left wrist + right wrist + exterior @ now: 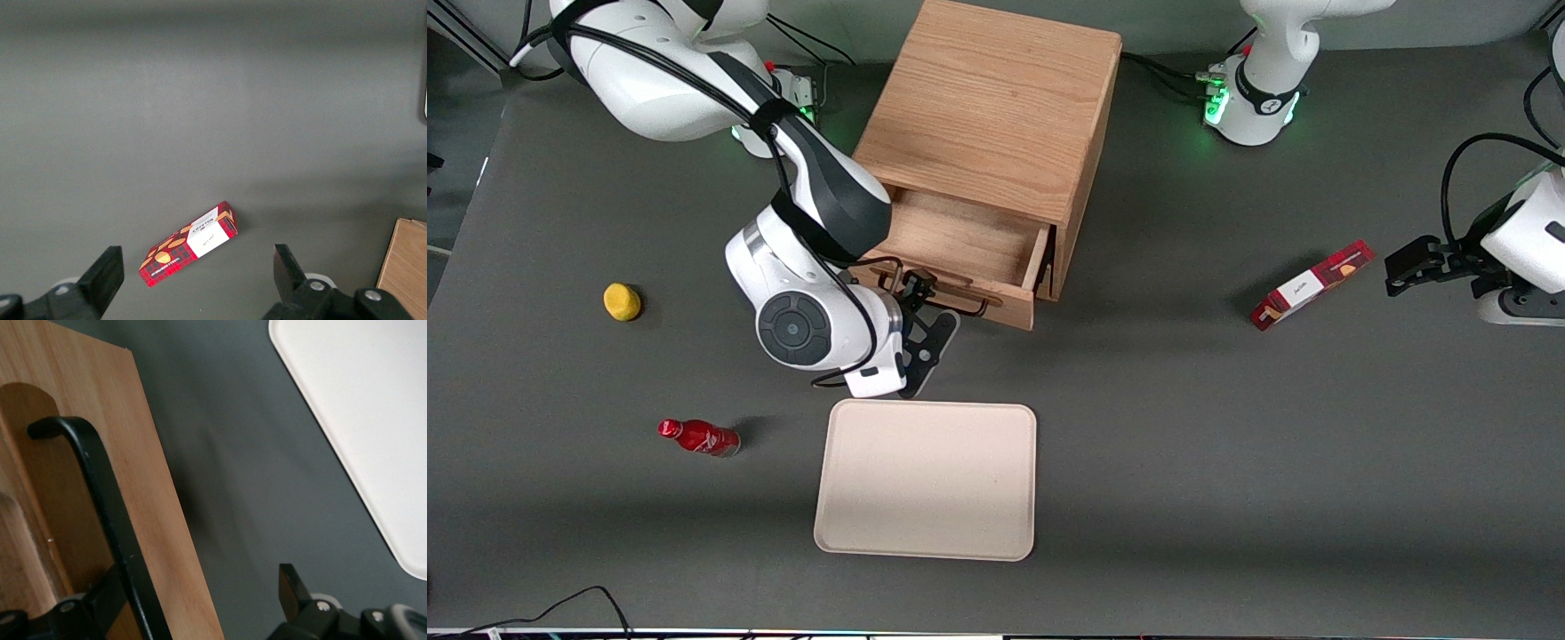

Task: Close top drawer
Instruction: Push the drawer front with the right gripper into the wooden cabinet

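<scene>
The top drawer (pixel 969 244) is pulled out of the oak cabinet (pixel 996 107) toward the front camera, and its inside shows empty. Its front panel (pixel 153 493) carries a black wire handle (pixel 100 487), which also shows in the front view (pixel 960 300), and a raised wooden strip (pixel 947 278). My right gripper (pixel 927 311) is at the drawer front, well above the table. It is open in the right wrist view (pixel 197 600). One finger (pixel 100 600) sits by the handle and the other (pixel 293 587) is over the bare table, with the panel's edge between them.
A beige tray (pixel 927 480) lies on the table nearer the front camera than the drawer; it also shows in the right wrist view (pixel 360 420). A yellow fruit (pixel 622 301) and a red bottle (pixel 699 436) lie toward the working arm's end. A red box (pixel 1312 284) lies toward the parked arm's end.
</scene>
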Controlling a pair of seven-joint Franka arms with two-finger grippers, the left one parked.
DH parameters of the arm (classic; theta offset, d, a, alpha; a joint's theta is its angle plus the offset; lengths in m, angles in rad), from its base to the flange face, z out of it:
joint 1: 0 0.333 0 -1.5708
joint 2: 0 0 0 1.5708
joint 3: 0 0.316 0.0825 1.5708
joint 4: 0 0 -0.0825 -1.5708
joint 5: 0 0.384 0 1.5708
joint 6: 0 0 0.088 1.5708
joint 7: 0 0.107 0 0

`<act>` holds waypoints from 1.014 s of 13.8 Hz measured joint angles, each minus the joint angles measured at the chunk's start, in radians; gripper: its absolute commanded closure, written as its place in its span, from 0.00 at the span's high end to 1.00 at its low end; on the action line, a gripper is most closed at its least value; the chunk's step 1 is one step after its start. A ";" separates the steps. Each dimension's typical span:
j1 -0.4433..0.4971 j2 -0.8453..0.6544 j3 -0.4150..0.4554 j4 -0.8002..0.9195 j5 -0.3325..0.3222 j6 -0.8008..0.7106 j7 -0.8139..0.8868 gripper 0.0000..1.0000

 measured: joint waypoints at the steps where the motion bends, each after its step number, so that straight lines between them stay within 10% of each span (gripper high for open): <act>1: 0.003 -0.008 0.000 -0.014 0.002 0.000 0.000 1.00; 14: 0.032 -0.092 0.019 -0.160 0.051 0.003 0.043 1.00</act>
